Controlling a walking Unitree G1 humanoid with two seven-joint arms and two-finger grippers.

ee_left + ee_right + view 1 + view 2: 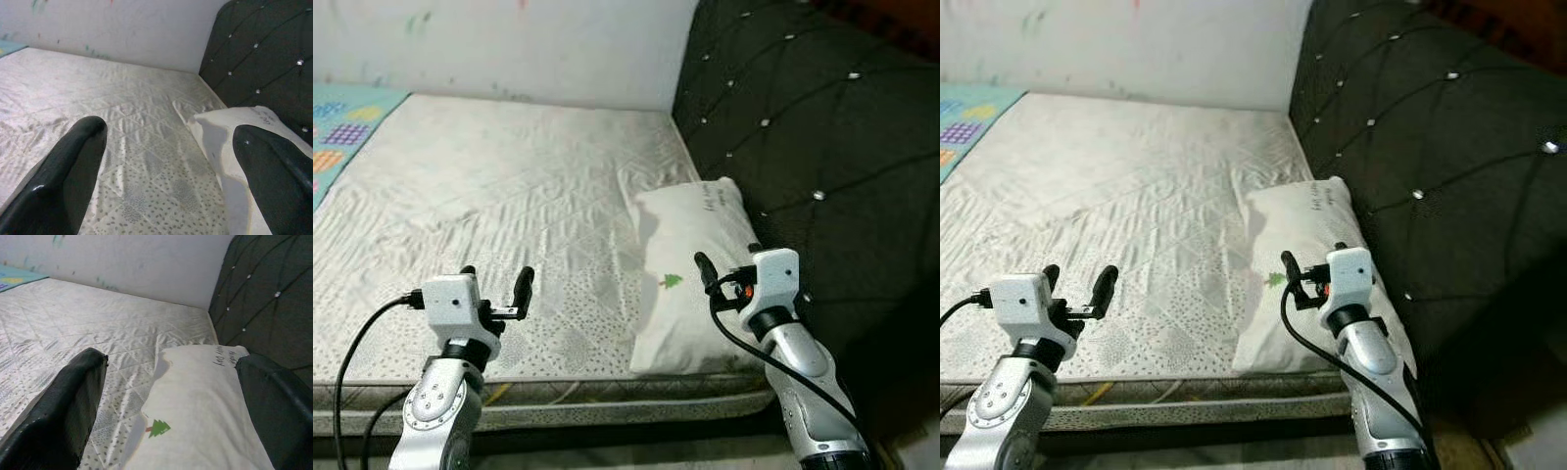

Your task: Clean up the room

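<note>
A white pillow [685,264] with a small green tree print lies at the right end of a pale quilted mattress [509,176], against the headboard. My right gripper [729,259] hovers open just above the pillow's near half; the pillow [195,401] lies between and beyond its fingers [73,401] in the right wrist view. My left gripper [497,279] is open over the mattress near its front edge, nothing between its fingers [68,166]. The pillow [230,127] shows off to one side in the left wrist view.
A black tufted headboard [803,117] rises along the right of the bed. A white wall [509,39] with faint colour marks backs it. A colourful patterned mat [337,127] lies at the far left. The mattress front edge [558,392] is right below my arms.
</note>
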